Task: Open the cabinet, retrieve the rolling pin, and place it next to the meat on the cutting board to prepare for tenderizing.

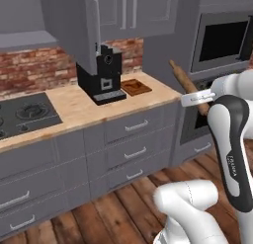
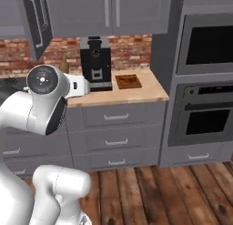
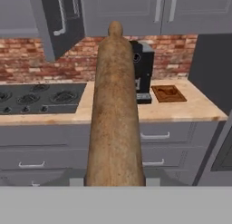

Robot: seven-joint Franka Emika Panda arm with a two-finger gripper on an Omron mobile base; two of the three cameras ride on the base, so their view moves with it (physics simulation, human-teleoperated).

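My gripper (image 1: 199, 98) is shut on the rolling pin (image 1: 185, 82), a long brown wooden cylinder held in the air in front of the counter's right end, tilted up toward the wall. In the hand view the rolling pin (image 3: 115, 105) runs straight up the middle from between the fingers. The cabinet (image 1: 74, 25) stands open, its grey door (image 3: 56, 19) swung out above the counter. The cutting board (image 1: 136, 87) lies on the counter right of the coffee machine, with the meat (image 3: 167, 90) on it. The board (image 2: 128, 81) is to the right of the pin in the hand view.
A black coffee machine (image 1: 101, 72) stands left of the board. A black stove top (image 1: 24, 114) lies further left. A tall oven column (image 2: 205, 83) borders the counter on the right. Grey drawer fronts (image 2: 116, 117) run below the counter.
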